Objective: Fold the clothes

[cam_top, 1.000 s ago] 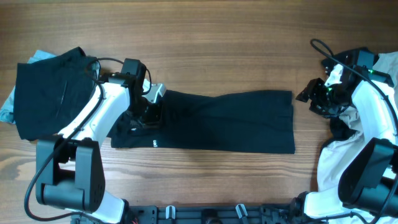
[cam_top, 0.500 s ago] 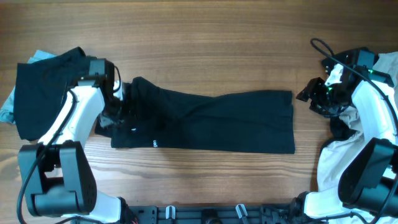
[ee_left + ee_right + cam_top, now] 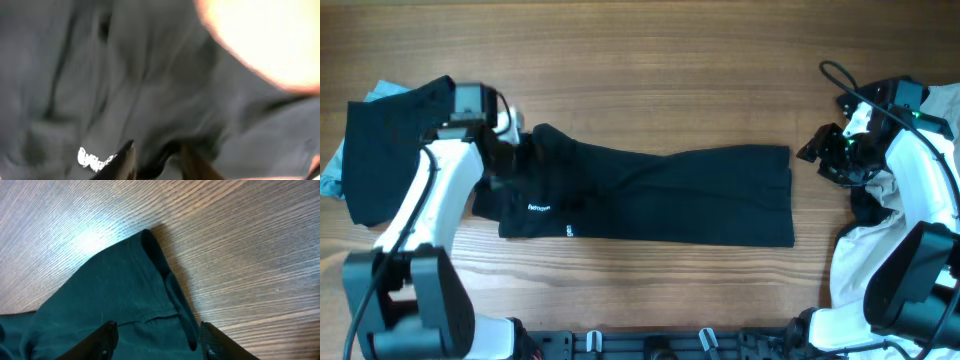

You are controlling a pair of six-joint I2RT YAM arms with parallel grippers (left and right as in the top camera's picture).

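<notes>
A black shirt (image 3: 670, 195) lies folded into a long strip across the middle of the table, with a small white logo (image 3: 538, 209) near its left end. My left gripper (image 3: 505, 155) sits over that bunched left end. In the blurred left wrist view its fingers stand apart just above the black fabric (image 3: 150, 75), beside the logo (image 3: 94, 159), and a dark fold lies between them; the gripper (image 3: 157, 162) is open. My right gripper (image 3: 807, 152) hovers open at the strip's right end, its fingers on either side of the hem corner (image 3: 155, 250).
A folded black garment (image 3: 390, 150) lies on a light blue one (image 3: 332, 170) at the far left. A whitish-grey garment (image 3: 860, 260) is heaped at the right edge under the right arm. Bare wooden table (image 3: 670, 70) stretches behind the shirt.
My left gripper has moved left and back across the shirt's left end, dragging fabric with it, and its jaws have widened. The white logo now shows. The right arm has not moved.
</notes>
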